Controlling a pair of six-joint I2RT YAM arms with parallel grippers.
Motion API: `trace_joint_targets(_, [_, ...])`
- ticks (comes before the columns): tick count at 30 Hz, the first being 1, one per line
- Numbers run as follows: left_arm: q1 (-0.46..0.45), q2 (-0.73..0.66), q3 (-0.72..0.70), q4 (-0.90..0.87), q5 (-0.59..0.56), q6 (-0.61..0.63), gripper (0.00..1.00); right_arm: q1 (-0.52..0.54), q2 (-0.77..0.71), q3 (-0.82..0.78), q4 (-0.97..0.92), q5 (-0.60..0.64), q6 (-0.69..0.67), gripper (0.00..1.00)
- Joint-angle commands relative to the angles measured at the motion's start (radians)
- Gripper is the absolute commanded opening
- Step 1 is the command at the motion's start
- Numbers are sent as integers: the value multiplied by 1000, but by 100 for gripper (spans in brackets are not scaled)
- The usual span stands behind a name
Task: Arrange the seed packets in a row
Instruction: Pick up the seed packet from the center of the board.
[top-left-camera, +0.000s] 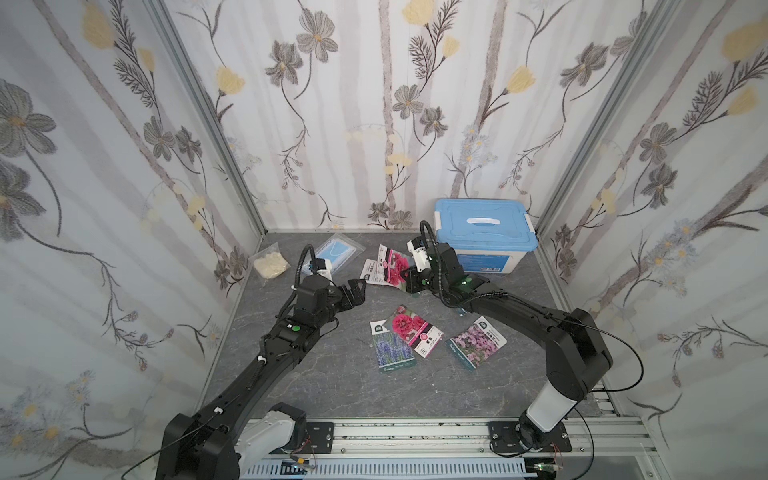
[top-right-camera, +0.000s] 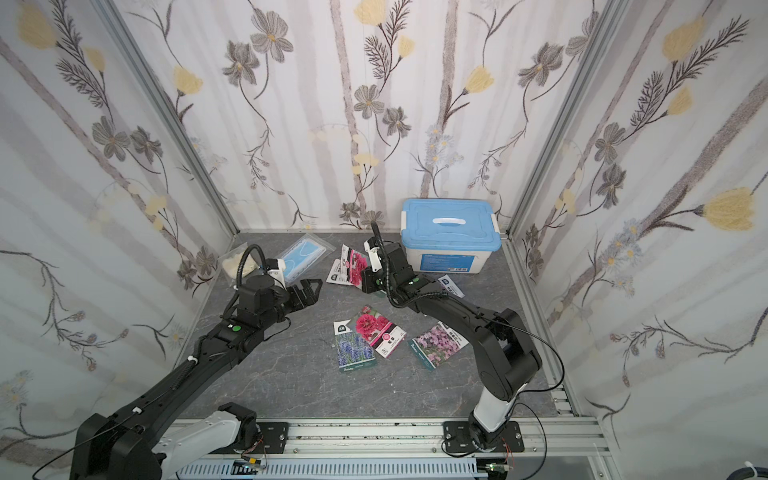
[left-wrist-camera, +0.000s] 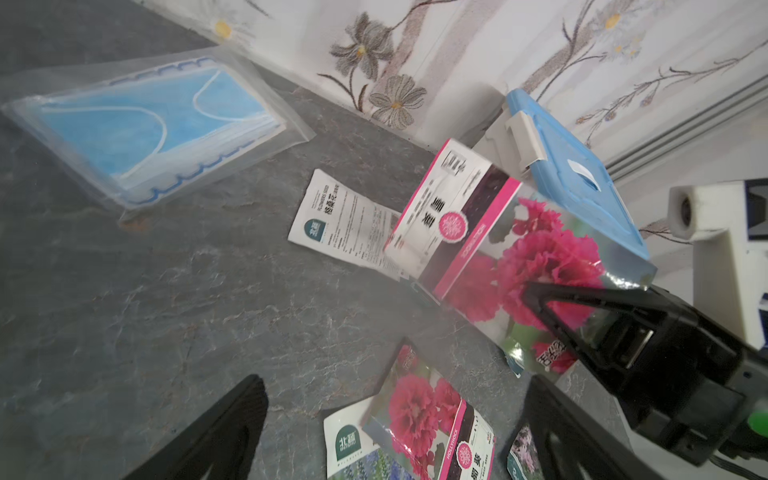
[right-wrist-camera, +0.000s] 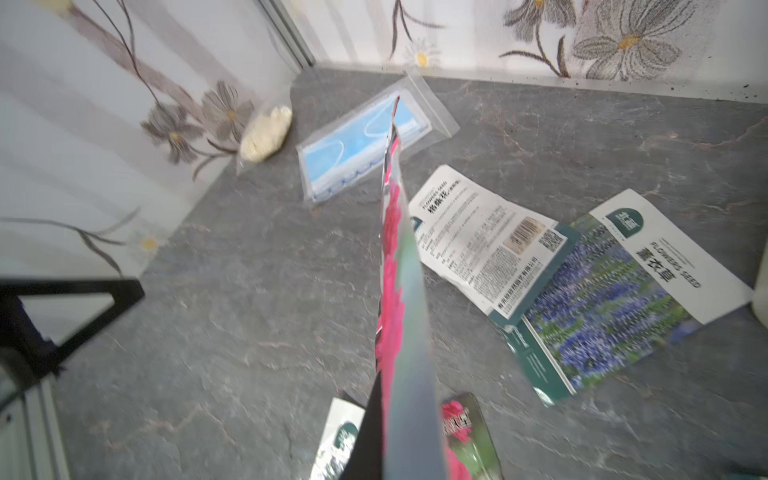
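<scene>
My right gripper (top-left-camera: 409, 275) (top-right-camera: 365, 280) is shut on a red-pink seed packet (top-left-camera: 395, 265) (left-wrist-camera: 540, 257), held tilted above the table near the back; in the right wrist view this packet (right-wrist-camera: 403, 291) shows edge-on between the jaws. My left gripper (top-left-camera: 355, 291) (left-wrist-camera: 386, 436) stands open and empty just left of it, apart from it. A white-backed packet (top-left-camera: 371, 271) (right-wrist-camera: 478, 237) lies under the held one, beside a lavender one (right-wrist-camera: 615, 299). At mid-table lie a lavender packet (top-left-camera: 392, 348), a red one (top-left-camera: 415, 329) overlapping it, and a pink-purple one (top-left-camera: 476, 343).
A blue-lidded white box (top-left-camera: 484, 232) stands at the back right, close behind the right arm. A clear bag with a blue face mask (top-left-camera: 338, 249) and a clear bag of cream stuff (top-left-camera: 271, 262) lie at the back left. Patterned walls close in three sides.
</scene>
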Motion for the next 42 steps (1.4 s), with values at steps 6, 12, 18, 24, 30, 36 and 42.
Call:
trace_joint_targets(6, [-4, 187, 119, 226, 249, 454, 100, -8, -136, -8, -290, 83, -311, 0])
trace_joint_targets(12, [-5, 279, 118, 345, 532, 719, 100, -8, -171, 9, -371, -4, -369, 0])
trace_joint_targets(18, [-7, 355, 161, 405, 652, 809, 100, -8, -216, -18, -401, -82, -402, 0])
trace_joint_targets(24, [-21, 463, 251, 398, 759, 817, 100, -8, -235, -25, -411, -111, -395, 0])
trace_joint_targets(30, [-95, 521, 360, 133, 750, 959, 100, -12, -236, -15, -413, -135, -402, 0])
trace_joint_targets(36, [-111, 520, 330, 77, 725, 984, 98, -38, -242, -14, -408, -149, -400, 0])
trace_joint_targets(42, [-119, 488, 296, 39, 709, 977, 83, -74, -245, -15, -381, -183, -389, 0])
